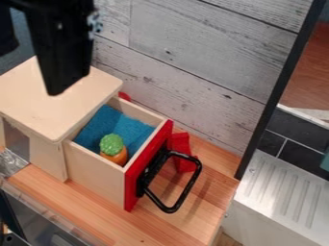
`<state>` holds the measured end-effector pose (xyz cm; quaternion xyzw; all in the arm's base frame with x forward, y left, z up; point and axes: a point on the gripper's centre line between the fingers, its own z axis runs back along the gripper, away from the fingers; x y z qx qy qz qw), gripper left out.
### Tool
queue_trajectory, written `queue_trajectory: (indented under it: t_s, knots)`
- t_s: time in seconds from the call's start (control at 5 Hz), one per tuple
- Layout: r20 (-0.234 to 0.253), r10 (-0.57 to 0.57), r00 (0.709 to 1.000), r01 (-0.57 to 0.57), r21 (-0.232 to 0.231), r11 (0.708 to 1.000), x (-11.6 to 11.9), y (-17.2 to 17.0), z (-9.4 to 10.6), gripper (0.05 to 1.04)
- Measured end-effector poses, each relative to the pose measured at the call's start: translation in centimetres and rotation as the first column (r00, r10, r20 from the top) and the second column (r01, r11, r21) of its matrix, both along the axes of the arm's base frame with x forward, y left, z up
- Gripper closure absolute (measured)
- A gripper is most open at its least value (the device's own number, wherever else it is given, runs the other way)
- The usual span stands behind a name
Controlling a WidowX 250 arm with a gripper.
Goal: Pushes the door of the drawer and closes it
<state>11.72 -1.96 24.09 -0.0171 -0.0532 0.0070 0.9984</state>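
– The claw point(56, 91) is over the cabinet point(74, 113); spread or pressed together, can't tell. The drawer point(96, 173) juts open from the cabinet.
– Careful! An off-centre shove on its red front point(132, 185) could skew and jam it.

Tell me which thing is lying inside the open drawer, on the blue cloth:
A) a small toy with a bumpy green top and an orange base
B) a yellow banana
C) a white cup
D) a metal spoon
A: in the drawer, the toy shows its bumpy green top above orange.
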Motion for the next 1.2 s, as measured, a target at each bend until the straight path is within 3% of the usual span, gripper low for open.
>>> queue_trajectory:
  t_s: [0.2, 0.4, 0.6, 0.8, 1.0, 1.2]
  knots:
    - [-0.005, -0.02, 1.0, 0.02, -0.002, 1.0, -0.1, -0.1, -0.3, 0.085]
    - [-0.015, -0.266, 0.964, 0.266, 0.004, 0.964, 0.0, 0.6, -2.3, 0.085]
    - [-0.106, -0.496, 0.862, 0.495, -0.029, 0.868, 1.1, 2.3, -3.7, 0.085]
    - [-0.145, -0.69, 0.709, 0.687, -0.083, 0.722, 1.4, 2.9, -5.1, 0.085]
    - [-0.181, -0.835, 0.519, 0.837, -0.091, 0.54, 2.3, 1.6, -7.6, 0.085]
    - [-0.233, -0.925, 0.299, 0.948, -0.039, 0.316, 3.6, -1.1, -10.2, 0.085]
